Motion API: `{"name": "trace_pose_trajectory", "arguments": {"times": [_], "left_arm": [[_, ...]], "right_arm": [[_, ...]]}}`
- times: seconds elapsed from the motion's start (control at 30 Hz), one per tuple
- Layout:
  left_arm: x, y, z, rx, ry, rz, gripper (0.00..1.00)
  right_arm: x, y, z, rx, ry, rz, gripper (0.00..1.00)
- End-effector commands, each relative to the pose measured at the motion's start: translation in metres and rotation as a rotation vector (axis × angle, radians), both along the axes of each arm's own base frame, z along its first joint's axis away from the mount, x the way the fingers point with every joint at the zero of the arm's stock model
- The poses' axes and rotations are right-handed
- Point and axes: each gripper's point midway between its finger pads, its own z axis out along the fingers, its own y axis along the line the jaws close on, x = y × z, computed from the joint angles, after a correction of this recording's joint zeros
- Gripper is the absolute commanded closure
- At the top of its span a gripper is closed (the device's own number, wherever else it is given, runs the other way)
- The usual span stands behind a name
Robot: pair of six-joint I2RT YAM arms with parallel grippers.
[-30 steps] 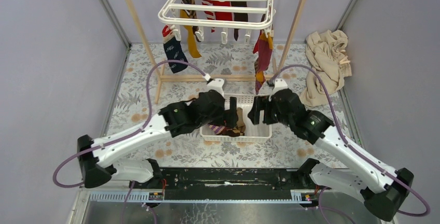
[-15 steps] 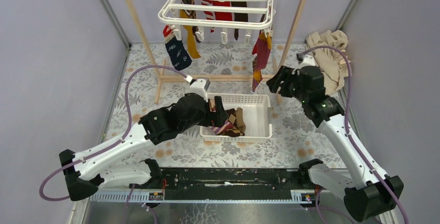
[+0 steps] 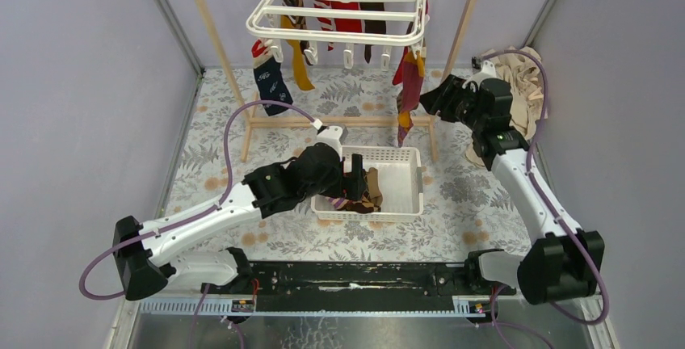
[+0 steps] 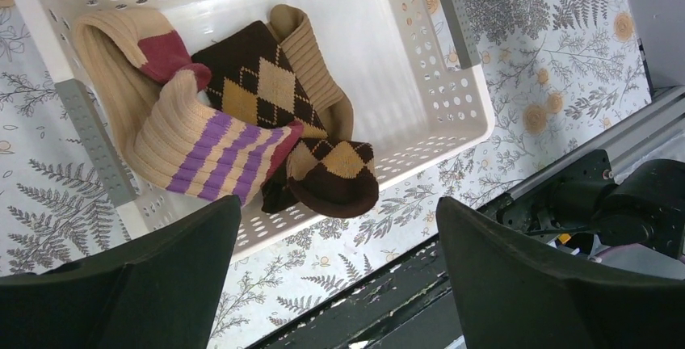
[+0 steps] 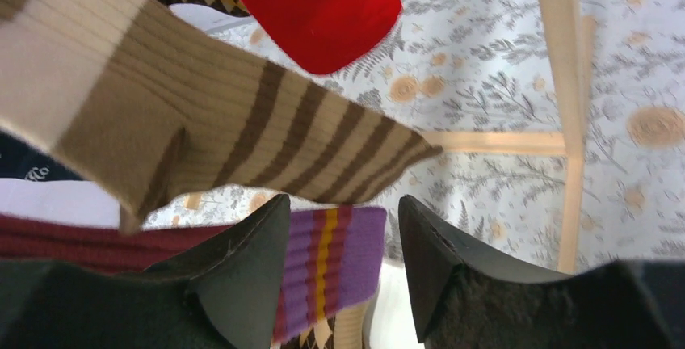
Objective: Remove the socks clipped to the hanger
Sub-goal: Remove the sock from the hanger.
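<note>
grasping step: the right gripper (image 5: 343, 203), half spread, brackets a striped sock (image 5: 331, 252) hanging at the hanger's (image 3: 335, 39) right corner, upper centre, and should next pinch and pull it down, while the left gripper (image 4: 338, 203) hangs spread over the basket (image 4: 452, 115).

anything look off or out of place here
Only the crumpled beige cloth, heaped at the far right of the table, stands out: a loose pile amid otherwise orderly gear. The socks bunched at one end of the basket look intended. Nothing is spilled or visibly damaged.

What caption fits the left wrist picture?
White basket holding brown argyle socks and a purple-striped sock on a fern-print table.
</note>
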Motion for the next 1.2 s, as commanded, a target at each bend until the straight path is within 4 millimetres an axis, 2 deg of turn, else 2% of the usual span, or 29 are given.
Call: {"name": "trace_pose_trajectory", "arguments": {"times": [0.0,0.1,0.23,0.3,0.4,0.53,0.73,0.97,1.07,1.17], "left_arm": [[0.006,-0.011,0.013,-0.062,-0.039,-0.023,0.02],[0.004,-0.011,0.009,-0.063,-0.029,-0.027,0.02],[0.003,-0.013,0.007,-0.068,-0.019,-0.038,0.02],[0.003,-0.014,0.006,-0.067,-0.016,-0.043,0.02],[0.003,-0.017,0.004,-0.063,-0.01,-0.053,0.02],[0.004,-0.021,0.003,-0.065,-0.008,-0.063,0.02],[0.003,-0.028,-0.002,-0.073,0.009,-0.078,0.02],[0.003,-0.03,-0.003,-0.085,0.011,-0.08,0.02],[0.002,-0.027,-0.001,-0.095,0.006,-0.073,0.01],[0.0,-0.024,-0.002,-0.099,0.003,-0.069,0.02]], "right_arm": [[0.027,0.014,0.055,0.072,-0.191,0.093,0.4],[0.037,0.023,0.061,0.103,-0.237,0.176,0.33],[0.051,0.021,0.066,0.136,-0.281,0.226,0.22],[0.059,0.02,0.071,0.158,-0.305,0.26,0.2],[0.061,0.028,0.083,0.211,-0.347,0.363,0.19],[0.052,0.045,0.097,0.288,-0.377,0.518,0.2],[0.055,0.06,0.087,0.246,-0.328,0.536,0.25],[0.028,0.117,0.067,0.137,-0.278,0.579,0.36],[0.011,0.133,0.055,0.099,-0.242,0.569,0.38],[-0.002,0.14,0.049,0.073,-0.225,0.549,0.38]]}}
